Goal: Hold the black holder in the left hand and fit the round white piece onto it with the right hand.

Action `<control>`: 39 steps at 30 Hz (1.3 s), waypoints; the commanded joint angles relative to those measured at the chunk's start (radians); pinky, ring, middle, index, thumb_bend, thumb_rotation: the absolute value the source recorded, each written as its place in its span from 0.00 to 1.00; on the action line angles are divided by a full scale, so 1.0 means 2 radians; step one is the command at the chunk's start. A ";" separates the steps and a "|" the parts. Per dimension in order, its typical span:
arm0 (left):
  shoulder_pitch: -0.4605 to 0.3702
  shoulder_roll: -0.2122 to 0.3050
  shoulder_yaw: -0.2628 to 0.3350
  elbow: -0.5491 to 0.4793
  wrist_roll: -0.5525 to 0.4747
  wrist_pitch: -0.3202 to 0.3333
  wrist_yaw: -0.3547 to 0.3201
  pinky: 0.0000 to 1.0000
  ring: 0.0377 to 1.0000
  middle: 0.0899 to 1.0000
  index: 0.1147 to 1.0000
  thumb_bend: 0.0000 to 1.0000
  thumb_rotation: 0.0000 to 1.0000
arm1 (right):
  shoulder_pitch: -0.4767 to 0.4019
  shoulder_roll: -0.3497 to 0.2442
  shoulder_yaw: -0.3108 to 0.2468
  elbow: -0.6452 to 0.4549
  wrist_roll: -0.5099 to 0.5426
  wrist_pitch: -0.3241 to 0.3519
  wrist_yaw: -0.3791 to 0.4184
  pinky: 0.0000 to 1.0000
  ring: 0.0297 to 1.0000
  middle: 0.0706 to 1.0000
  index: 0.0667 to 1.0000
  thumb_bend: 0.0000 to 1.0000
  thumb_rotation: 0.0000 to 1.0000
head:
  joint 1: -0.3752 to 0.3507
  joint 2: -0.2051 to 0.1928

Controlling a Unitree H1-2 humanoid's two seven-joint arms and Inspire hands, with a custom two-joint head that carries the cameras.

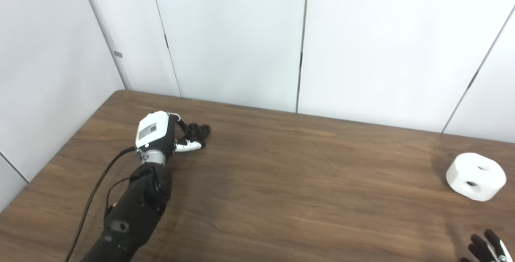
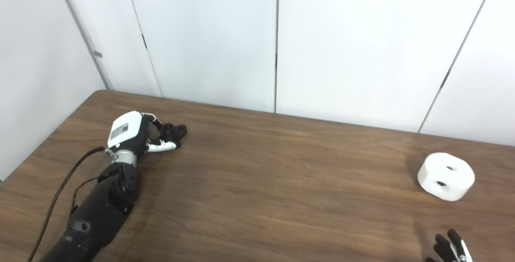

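Note:
The black holder (image 1: pixel 198 131), a small dark piece with two round sockets on top, rests on the wooden table (image 1: pixel 281 181) at the far left. My left hand (image 1: pixel 161 133) lies against its near side, with fingers behind it and the white thumb (image 1: pixel 188 146) in front, part open around it. The round white piece (image 1: pixel 476 176), a thick disc with two holes, sits on the table at the far right (right eye view (image 2: pixel 446 176)). Only the fingertips of my right hand (image 1: pixel 487 248) show at the bottom right corner, spread and empty, well short of the white piece.
White wall panels (image 1: pixel 241 36) stand right behind the table's back edge. The table's left edge runs diagonally past my left forearm (image 1: pixel 128 213), with a black cable beside it.

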 commanded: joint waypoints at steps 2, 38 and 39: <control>-0.012 0.017 0.005 -0.019 0.003 -0.010 0.009 1.00 0.88 0.75 0.42 0.52 0.05 | 0.005 -0.004 -0.003 -0.007 0.003 -0.001 0.000 0.86 0.94 0.94 0.97 0.55 1.00 | -0.001 0.001; 0.077 0.026 -0.024 -0.337 -0.002 -0.034 -0.204 0.98 0.86 0.76 0.42 0.52 0.05 | -0.025 0.019 0.014 -0.040 -0.024 0.052 -0.014 0.87 0.94 0.94 0.97 0.63 1.00 | -0.046 0.044; 0.082 0.025 -0.025 -0.349 -0.006 -0.035 -0.213 0.98 0.86 0.76 0.42 0.52 0.05 | -0.027 0.020 0.014 -0.038 -0.024 0.051 -0.015 0.86 0.93 0.93 0.97 0.63 1.00 | -0.049 0.045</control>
